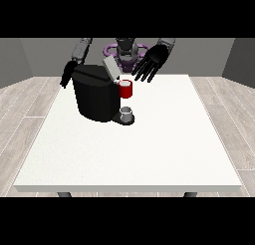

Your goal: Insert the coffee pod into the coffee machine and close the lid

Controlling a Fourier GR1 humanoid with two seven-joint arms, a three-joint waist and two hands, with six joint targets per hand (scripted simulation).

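While the lid stands raised: the black coffee machine [97, 98] sits on the far-left part of the white table [149, 154], with its grey lid [110, 68] tilted up and not yet closed.

Hand at the view's right: this hand [152, 63] hovers above and just right of the machine's top, fingers spread and straight, holding nothing.

Hand at the view's left: this hand [67, 73] hangs behind the machine's far-left corner, partly hidden; I cannot tell how its fingers lie.

Red thing at the machine: a red thing [126, 88] sits at the machine's front, under the lid's lower end.

Pod: a small grey thing [127, 112] rests on the machine's base below the red thing; I cannot tell whether it is the coffee pod.

Risk, lid: if the spread hand comes down off-centre, it may, in my judgement, catch the lid's edge sideways and not swing it shut.

Risk, machine: a push from the right could slide the machine toward the table's left edge, which lies near it.

Risk, grey thing: a low sweep of the fingers might knock it off the base.

Open room: the table's near half and right side lie bare, well apart from the machine, so the right-side hand has free approach from above and from the right.
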